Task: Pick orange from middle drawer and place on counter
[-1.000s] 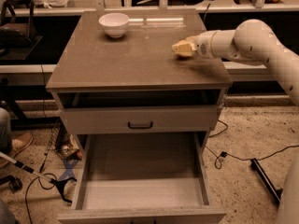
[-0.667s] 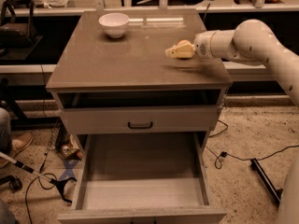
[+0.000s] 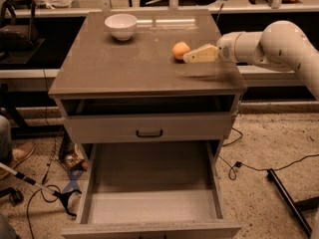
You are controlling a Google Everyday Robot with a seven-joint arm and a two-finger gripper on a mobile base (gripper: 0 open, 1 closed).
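Orange [image 3: 180,50] beside claw [image 3: 189,59], bowl [image 3: 121,25] well apart

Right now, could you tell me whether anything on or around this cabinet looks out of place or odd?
Nothing looks spilled or damaged. The orange sits on the counter, with the pincer close beside it. The bowl stands upright. The only loose end is the drawer, pulled wide open with nothing visible inside.

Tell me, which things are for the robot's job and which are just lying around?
For the job: orange on the counter, gripper beside it above the counter, open middle drawer.
Just lying about: white bowl, floor cables.
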